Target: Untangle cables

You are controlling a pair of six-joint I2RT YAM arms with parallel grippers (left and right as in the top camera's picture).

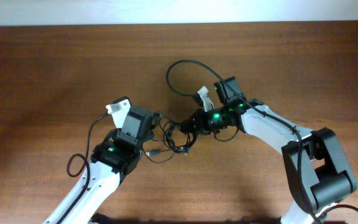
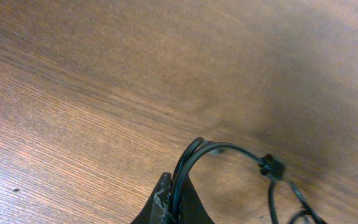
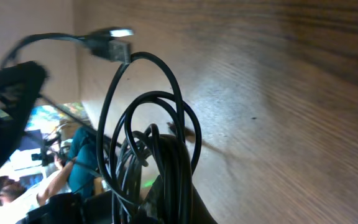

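Your brown wood-grain table point(image 1: 42, 74) fills the overhead view, with a pale strip point(image 1: 166, 11) at 12 o'clock. At 8 o'clock in the right wrist view, a person point(image 3: 2, 186) sits.

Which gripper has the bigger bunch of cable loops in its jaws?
The right gripper: many black cable loops bunch there, while the left gripper pinches just two strands.

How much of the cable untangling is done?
Barely started. Done: nothing looks freed; the cables are one knotted bunch. In hand: the left hand pinches two strands, and the right hand grips a clump of loops with a plug sticking out. Left: pull the loops apart and lay each cord out alone.
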